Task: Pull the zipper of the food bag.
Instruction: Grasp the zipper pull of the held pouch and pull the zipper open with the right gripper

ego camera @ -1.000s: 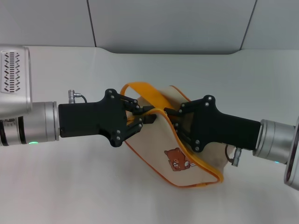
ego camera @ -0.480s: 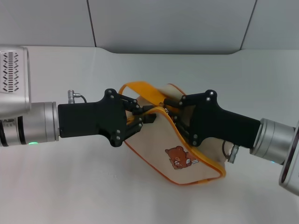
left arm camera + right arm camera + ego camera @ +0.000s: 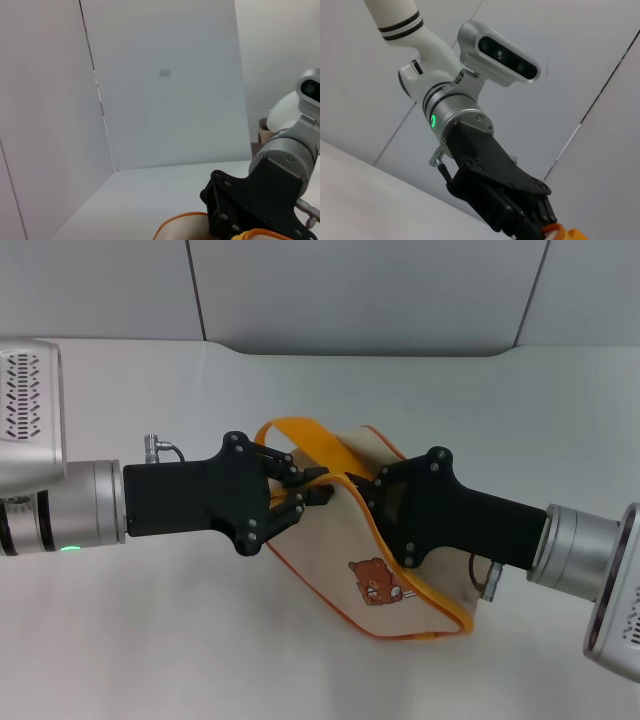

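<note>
The cream food bag (image 3: pixel 325 540) with a brown bear print (image 3: pixel 377 582) lies on the white table between my two arms. Its orange strap loop (image 3: pixel 298 433) arches over the far side. My left gripper (image 3: pixel 318 487) is shut on the bag's orange top edge at the left corner. My right gripper (image 3: pixel 358 485) meets it from the right and is closing on the zipper (image 3: pixel 445 608), the orange line that runs along the bag's upper edge. The silver pull tab is hidden between the fingers. The left wrist view shows the right gripper's black body (image 3: pixel 250 205).
The white table (image 3: pixel 160 640) runs out on all sides of the bag. A grey wall panel (image 3: pixel 350 290) stands behind it. The right wrist view shows my left arm's black gripper body (image 3: pixel 500 195) and its wrist camera (image 3: pixel 500 52).
My right gripper has shifted a little left and lower along the bag's edge, and the bag's lower right corner has moved with it. The left gripper has held still.
</note>
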`<move>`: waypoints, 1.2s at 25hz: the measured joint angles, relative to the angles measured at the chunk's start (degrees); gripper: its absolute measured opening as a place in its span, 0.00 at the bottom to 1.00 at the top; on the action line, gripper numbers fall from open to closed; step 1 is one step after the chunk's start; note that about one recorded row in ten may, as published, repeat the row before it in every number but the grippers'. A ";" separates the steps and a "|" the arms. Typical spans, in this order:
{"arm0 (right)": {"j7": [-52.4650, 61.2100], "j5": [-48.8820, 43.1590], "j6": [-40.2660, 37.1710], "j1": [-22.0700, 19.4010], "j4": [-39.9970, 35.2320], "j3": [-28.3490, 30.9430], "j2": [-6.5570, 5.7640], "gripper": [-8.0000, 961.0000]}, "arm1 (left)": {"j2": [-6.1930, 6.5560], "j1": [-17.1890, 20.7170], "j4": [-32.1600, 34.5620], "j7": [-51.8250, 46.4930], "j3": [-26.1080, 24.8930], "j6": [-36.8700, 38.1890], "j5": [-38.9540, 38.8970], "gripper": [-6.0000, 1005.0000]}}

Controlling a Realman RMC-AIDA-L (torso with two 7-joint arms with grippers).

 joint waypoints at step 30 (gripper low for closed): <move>31.87 -0.21 -10.57 -14.49 -21.70 -2.71 -0.58 0.06 | 0.37 2.57 -0.16 -3.77 0.02 -4.79 -4.50 0.10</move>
